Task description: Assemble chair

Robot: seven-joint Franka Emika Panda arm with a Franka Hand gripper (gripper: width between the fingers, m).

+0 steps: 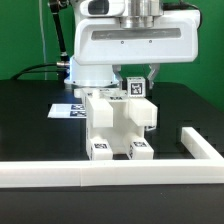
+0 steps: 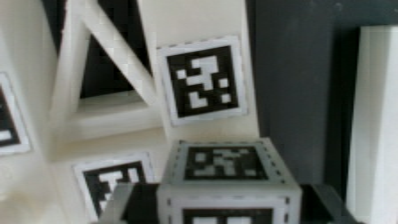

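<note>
The black table (image 1: 30, 130) spreads out beneath the gripper. The long white border rail (image 1: 110, 177) runs along the table's near edge, in front of and below the gripper, and turns a corner on the exterior view's right.

The gripper (image 1: 134, 82) hangs from its large glossy white housing, pointing straight down. The part-built chair (image 1: 118, 122) stands directly under it. This is a blocky white body with two tagged feet that reach towards the rail, and whether they touch it I cannot tell. The marker board (image 1: 66, 108) lies flat on the table, behind the gripper and towards the exterior view's left.

The smallest thing is a tagged block (image 1: 133, 88) at the top of the chair, sitting between the two dark fingers. The jaws are closed on it, held only as far apart as the block is wide. The wrist view shows a tagged upright panel (image 2: 201, 80) and a tagged cube (image 2: 222, 165) close under the camera. Whether that cube is the gripped block is unclear.

The step in hand appears to be seating or fastening this block onto the chair's body. The next move probably calls for keeping the block square to its joint. Any push or turn should be applied gently enough that the free-standing chair neither slides nor tips under the gripper.
</note>
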